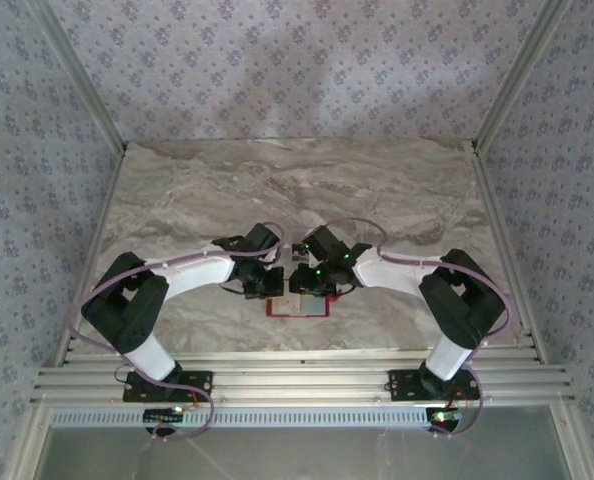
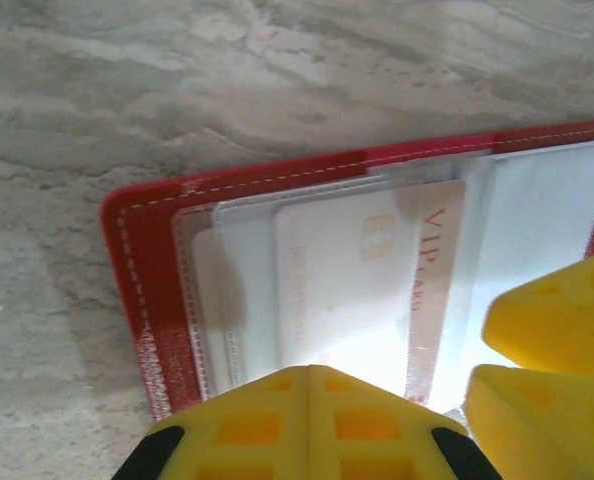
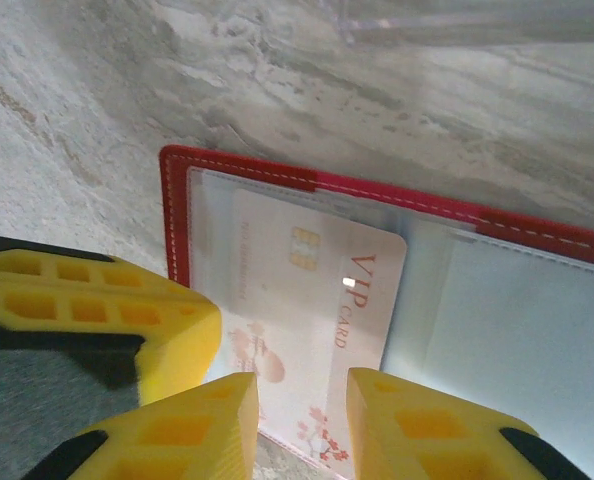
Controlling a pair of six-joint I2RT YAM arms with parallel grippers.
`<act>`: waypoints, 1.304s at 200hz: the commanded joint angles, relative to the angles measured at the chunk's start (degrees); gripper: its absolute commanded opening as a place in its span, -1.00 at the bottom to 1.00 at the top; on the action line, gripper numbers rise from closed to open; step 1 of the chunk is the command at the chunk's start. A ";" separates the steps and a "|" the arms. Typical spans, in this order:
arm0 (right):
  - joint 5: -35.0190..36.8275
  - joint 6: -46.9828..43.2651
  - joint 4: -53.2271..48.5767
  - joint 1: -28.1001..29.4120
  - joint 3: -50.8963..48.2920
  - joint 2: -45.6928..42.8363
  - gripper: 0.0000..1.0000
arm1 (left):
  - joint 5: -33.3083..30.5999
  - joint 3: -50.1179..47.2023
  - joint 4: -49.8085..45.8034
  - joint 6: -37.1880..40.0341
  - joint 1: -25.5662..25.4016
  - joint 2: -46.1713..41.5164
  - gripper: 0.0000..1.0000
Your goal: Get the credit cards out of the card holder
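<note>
So the red card holder (image 2: 137, 260) is lying open and flat on the marble bench (image 2: 127, 100), pale inside facing up. A cream credit card (image 2: 347, 290) with "VIP" printed on it sits among the holder's clear sleeves; can't tell how far it's slid out. The left fingers (image 2: 257, 420) are pressed together, with their tip at the holder's near edge, right over that card. The right fingers (image 3: 187, 430) are spread a bit just beside them, with the card's lower edge showing in the gap.
</note>
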 commanded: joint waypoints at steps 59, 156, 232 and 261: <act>-0.37 0.50 -0.20 -0.54 -1.19 4.24 -0.42 | -0.82 0.40 -1.71 2.50 -0.17 4.39 -0.88; -7.62 6.76 17.97 -2.86 -9.95 1.35 -0.55 | 0.16 -0.86 0.17 1.75 -0.27 5.65 -0.89; -11.53 10.98 32.78 -4.28 -16.32 -1.09 -0.68 | 0.39 -1.10 0.50 1.46 -0.31 5.78 -0.89; -11.72 11.04 32.75 -4.47 -16.32 -0.21 -0.76 | 0.44 -1.00 0.43 1.54 -0.38 5.57 -0.89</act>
